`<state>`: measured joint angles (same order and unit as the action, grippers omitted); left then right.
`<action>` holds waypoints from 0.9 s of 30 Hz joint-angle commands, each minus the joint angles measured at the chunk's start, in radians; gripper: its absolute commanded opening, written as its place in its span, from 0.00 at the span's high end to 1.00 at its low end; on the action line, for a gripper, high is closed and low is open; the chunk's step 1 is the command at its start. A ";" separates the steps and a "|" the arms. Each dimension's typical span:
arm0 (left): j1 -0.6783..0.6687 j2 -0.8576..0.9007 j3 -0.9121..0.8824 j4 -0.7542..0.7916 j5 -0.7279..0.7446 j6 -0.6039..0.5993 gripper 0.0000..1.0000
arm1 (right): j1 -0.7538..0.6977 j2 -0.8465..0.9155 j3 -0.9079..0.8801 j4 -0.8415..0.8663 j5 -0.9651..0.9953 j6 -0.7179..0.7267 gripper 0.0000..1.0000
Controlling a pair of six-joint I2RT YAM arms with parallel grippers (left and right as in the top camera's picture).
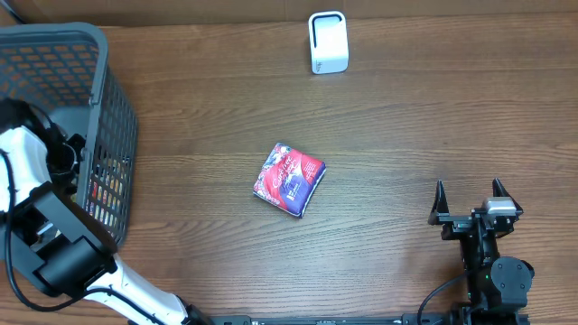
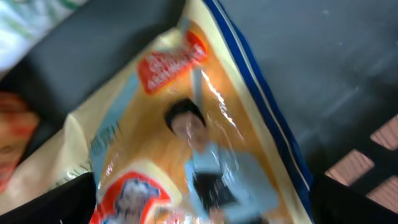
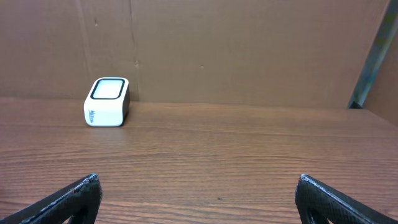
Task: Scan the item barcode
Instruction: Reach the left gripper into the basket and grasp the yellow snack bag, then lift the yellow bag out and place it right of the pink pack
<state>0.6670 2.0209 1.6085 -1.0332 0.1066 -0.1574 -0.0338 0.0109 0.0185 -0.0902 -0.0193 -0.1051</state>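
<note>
Overhead: red-blue foil packet (image 1: 289, 180) sits mid tabletop (image 1: 406, 117), apart from white box scanner (image 1: 328, 41); right gripper (image 1: 468, 191) open, empty. Left wrist, blurry: left gripper (image 2: 202, 180) open over glossy yellow blue-edged packet (image 2: 205, 124) in grey mesh basket (image 1: 113, 99), ungripped. Right wrist: scanner clear, so pick and scan likely both remain

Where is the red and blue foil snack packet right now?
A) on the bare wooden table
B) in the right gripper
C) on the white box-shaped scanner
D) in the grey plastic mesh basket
A: overhead, the red and blue foil snack packet lies on the brown wooden table, clear of the grey plastic mesh basket, the white box-shaped scanner and the open right gripper.
</note>
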 commanded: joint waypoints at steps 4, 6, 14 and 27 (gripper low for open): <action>-0.006 0.013 -0.148 0.129 0.036 0.005 0.00 | -0.005 -0.008 -0.010 0.006 0.003 0.004 0.00; -0.006 0.013 -0.166 0.143 0.005 0.005 0.03 | -0.005 -0.008 -0.010 0.006 0.003 0.004 0.00; -0.005 0.013 -0.140 0.086 -0.071 0.004 0.96 | -0.005 -0.008 -0.010 0.006 0.003 0.004 0.00; -0.005 0.011 0.662 -0.362 -0.066 -0.007 0.96 | -0.005 -0.008 -0.010 0.006 0.003 0.004 0.00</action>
<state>0.6689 2.0640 2.0003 -1.3411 0.0452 -0.1570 -0.0341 0.0109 0.0185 -0.0891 -0.0189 -0.1047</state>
